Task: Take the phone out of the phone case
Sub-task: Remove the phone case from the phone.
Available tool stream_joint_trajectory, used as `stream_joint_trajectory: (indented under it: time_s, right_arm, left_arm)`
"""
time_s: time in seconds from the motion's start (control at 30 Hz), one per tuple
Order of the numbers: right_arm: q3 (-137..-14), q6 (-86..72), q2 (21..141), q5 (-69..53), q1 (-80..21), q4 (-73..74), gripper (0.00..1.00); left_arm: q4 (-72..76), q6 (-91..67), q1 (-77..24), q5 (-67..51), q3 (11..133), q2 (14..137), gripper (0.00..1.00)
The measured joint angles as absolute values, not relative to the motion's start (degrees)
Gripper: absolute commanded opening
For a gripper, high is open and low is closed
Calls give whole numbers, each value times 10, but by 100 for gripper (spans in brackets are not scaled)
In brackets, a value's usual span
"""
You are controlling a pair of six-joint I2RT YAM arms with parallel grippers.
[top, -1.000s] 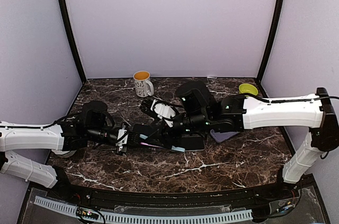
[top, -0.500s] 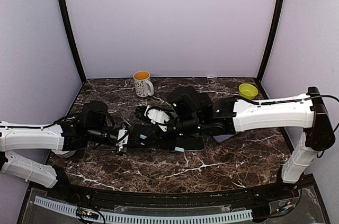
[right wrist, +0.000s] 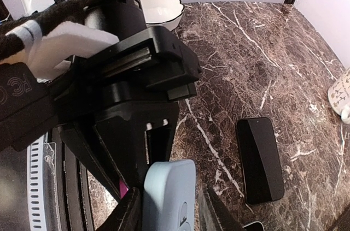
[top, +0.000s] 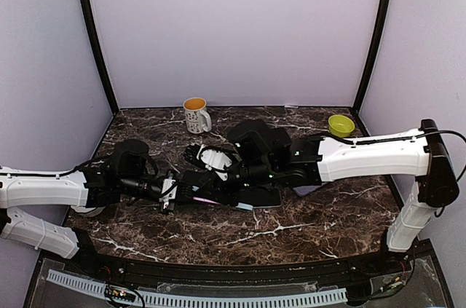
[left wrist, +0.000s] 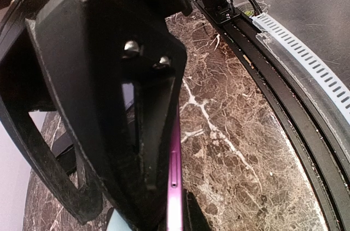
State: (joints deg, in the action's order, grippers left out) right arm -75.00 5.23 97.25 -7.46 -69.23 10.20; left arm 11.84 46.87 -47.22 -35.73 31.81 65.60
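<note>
- desk, dark marble: both arms reach in low and meet left of centre; mug and green bowl stand well apart at the back, not involved
- right claw: fingers part open around the long edges of the pale blue phone case, still closing on it by the look
- left claw: pressed together on the phone, whose purple edge runs out between the fingers
- phone and phone case: low over the desk between the two claws; how much of the phone sits inside the case I cannot tell
- step in hand, my reading: taking hold for the separation, one claw per part
- next move calls for: a steady opposing pull along the phone's length, hard left grip, right grip light enough not to clamp the phone through the case wall
</note>
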Motion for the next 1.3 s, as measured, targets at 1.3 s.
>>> stream_joint_trajectory:
  time_s: [1.3]
  right_arm:
    - [-699,65,964,-34,-706,60,0]
  left_arm:
    - [100,434,-487,-263,318,657,0]
